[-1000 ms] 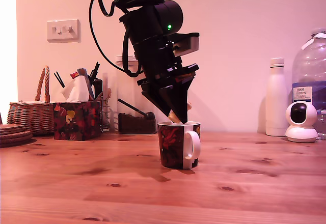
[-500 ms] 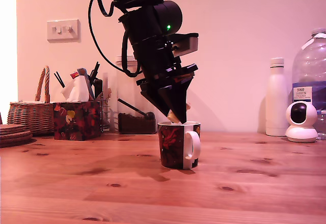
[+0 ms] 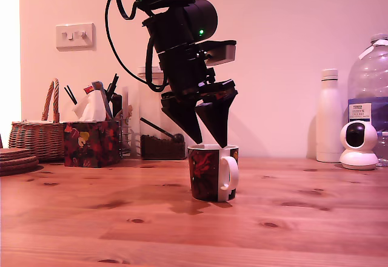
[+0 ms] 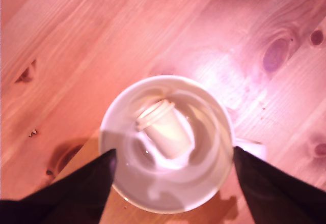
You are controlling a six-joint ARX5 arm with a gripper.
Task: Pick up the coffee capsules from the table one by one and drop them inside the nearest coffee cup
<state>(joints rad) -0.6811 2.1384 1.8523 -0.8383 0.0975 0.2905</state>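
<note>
The gripper (image 3: 210, 143) hangs directly over the mug (image 3: 213, 173), its two dark fingers (image 3: 217, 118) spread apart and holding nothing, their tips just above the white rim; in the wrist view the same fingers (image 4: 76, 193) flank the mug (image 4: 216, 114) on either side, and a pale cream capsule (image 4: 165, 128) lies on its side at the bottom of the mug, straight below the gap between the jaws, its ribbed wider end tilted toward one wall and its long axis running slantwise across the white floor; the capsule is thus already inside, and the move that matters next is, by my reckoning, a straight lift clear of the rim, since the fingertips sit so close to it that any sideways drift could knock the mug; the white handle (image 3: 228, 173) points toward the exterior view's right; no other capsule shows on the wooden table (image 3: 291, 230) in either view, so where the next one lies cannot be told; farther back, at the exterior view's left, stand a floral tissue box (image 3: 91, 143) and a wicker basket (image 3: 37, 135); at its right, against the wall, a white bottle (image 3: 329, 116) and a small white camera (image 3: 359, 144).
</note>
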